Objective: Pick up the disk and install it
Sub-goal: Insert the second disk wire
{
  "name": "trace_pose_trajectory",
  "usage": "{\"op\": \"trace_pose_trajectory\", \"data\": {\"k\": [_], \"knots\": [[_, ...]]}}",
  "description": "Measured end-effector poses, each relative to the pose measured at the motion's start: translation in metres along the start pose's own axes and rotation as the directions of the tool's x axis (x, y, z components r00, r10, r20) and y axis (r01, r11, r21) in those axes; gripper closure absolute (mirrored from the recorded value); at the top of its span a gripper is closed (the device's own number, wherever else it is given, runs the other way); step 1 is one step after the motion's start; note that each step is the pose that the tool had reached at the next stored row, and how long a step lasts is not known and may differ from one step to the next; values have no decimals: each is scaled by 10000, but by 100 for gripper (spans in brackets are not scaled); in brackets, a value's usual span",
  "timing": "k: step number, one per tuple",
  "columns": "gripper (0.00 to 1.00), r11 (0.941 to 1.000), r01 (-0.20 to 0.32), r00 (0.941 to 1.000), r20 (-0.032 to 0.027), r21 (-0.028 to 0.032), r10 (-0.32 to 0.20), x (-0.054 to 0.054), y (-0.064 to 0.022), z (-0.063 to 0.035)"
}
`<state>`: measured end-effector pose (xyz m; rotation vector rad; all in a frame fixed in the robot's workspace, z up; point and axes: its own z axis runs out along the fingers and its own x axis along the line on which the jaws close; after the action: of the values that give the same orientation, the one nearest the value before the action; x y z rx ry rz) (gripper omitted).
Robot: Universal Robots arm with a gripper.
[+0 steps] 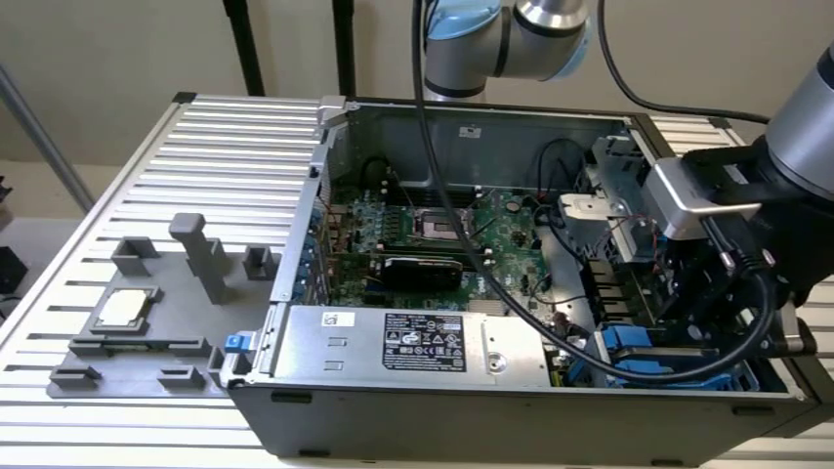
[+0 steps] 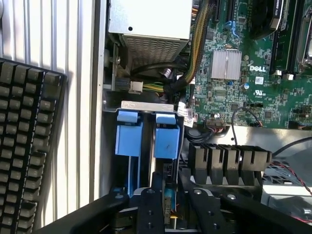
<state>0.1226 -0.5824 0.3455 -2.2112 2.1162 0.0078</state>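
The disk (image 2: pixel 166 141) stands on edge in the drive bay at the corner of the open computer case (image 1: pixel 307 264), its bright blue frame facing the wrist camera beside a second blue-framed slot (image 2: pixel 129 139). In the exterior view the blue frames (image 1: pixel 646 342) show low at the case's right. My gripper (image 2: pixel 169 184) reaches down into that bay, one black finger on each side of the disk's thin edge, with a narrow dark gap at either finger. The same gripper (image 1: pixel 685 313) hangs from the arm at the exterior view's right, its tips hidden in the bay.
A grey power supply (image 1: pixel 417 342) with a black label lies along the case front. The green motherboard (image 1: pixel 431 225) fills the middle. Thick black cables (image 1: pixel 521 293) cross the case. A small silver chip (image 1: pixel 120 308) rests on a grey fixture left of the case. A black keyboard (image 2: pixel 24 146) lies outside the case wall.
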Motion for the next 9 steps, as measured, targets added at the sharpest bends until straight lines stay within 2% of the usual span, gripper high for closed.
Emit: {"op": "trace_pose_trajectory", "data": {"k": [4,9], "knots": [[72,10000,1,10000,-1,-1,-1,-5,25,-60],[72,10000,1,10000,-3,-1,-1,-10,98,-85]]}}
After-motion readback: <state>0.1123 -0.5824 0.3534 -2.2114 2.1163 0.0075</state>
